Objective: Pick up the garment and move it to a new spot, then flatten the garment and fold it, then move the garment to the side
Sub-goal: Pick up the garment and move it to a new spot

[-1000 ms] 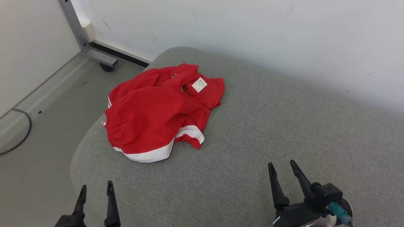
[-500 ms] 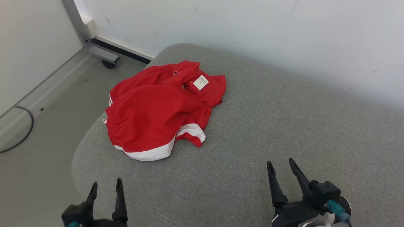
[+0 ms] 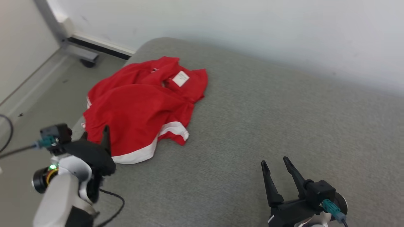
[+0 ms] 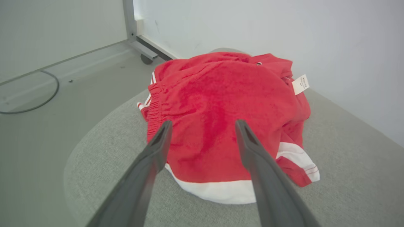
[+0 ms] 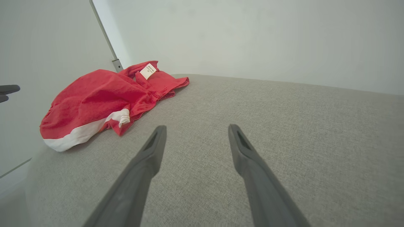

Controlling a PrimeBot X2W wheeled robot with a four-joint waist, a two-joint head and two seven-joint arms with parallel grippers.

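Note:
The garment [image 3: 139, 104] is a crumpled red pair of shorts with white trim and a white label, lying at the left end of a grey cushion [image 3: 268, 119]. My left gripper [image 3: 94, 134] hovers over the garment's near left edge, open, nothing between its fingers. In the left wrist view the garment [image 4: 227, 113] lies just beyond the spread fingertips of the left gripper [image 4: 203, 123]. My right gripper [image 3: 274, 162] stands open over bare cushion at the lower right, well apart from the garment [image 5: 101, 101]. The right gripper [image 5: 195, 127] holds nothing.
The cushion's rounded left edge [image 3: 79, 126] drops to a grey floor [image 3: 34, 104]. A metal frame leg with a caster [image 3: 86, 61] stands at the back left by the white wall [image 3: 252, 28]. A black cable [image 4: 38, 94] lies on the floor.
My left arm has reached forward to the garment's near edge. The camera has shifted, sliding the scene left. The right gripper has barely moved.

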